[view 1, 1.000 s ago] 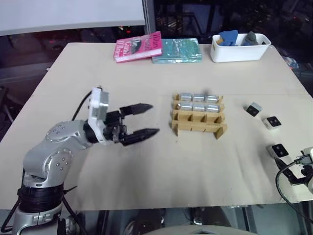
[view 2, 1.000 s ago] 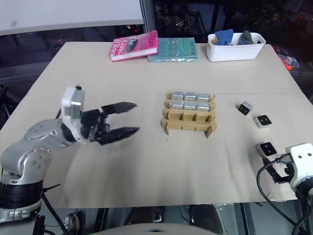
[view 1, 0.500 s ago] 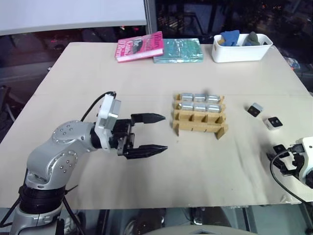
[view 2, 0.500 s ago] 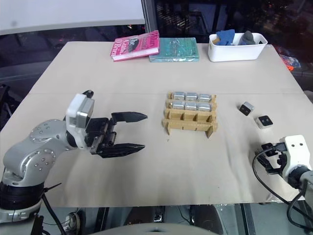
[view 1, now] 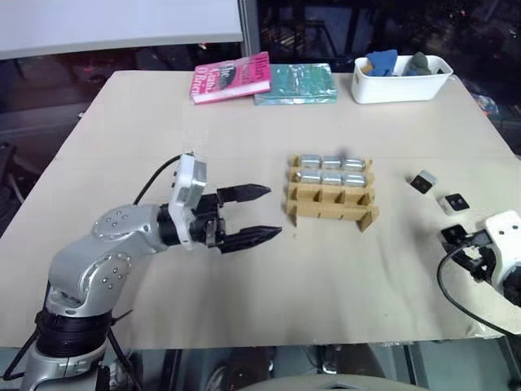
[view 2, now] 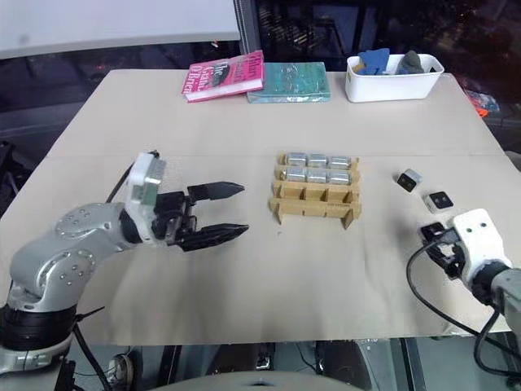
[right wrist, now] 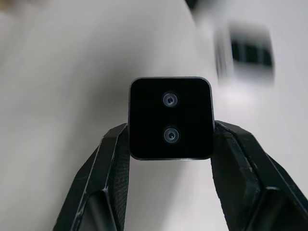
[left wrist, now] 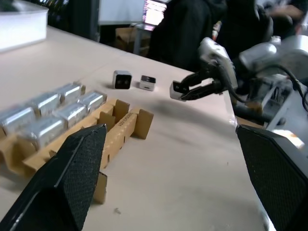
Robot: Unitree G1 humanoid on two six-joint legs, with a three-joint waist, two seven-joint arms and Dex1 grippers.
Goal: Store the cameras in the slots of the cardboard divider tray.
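Sitting clamped between right claw (right wrist: 171,144) fingertips: 1 camera (right wrist: 171,118).

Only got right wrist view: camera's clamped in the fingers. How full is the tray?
Observer: Tray has six cameras filling the two far rows; the near row is empty.
Operator: Any left on the table?
Observer: Two loose cameras, right of the tray and apart from it.
Operator: Left gripper in the way?
Observer: No. Left gripper hovers open and empty, left of the tray.
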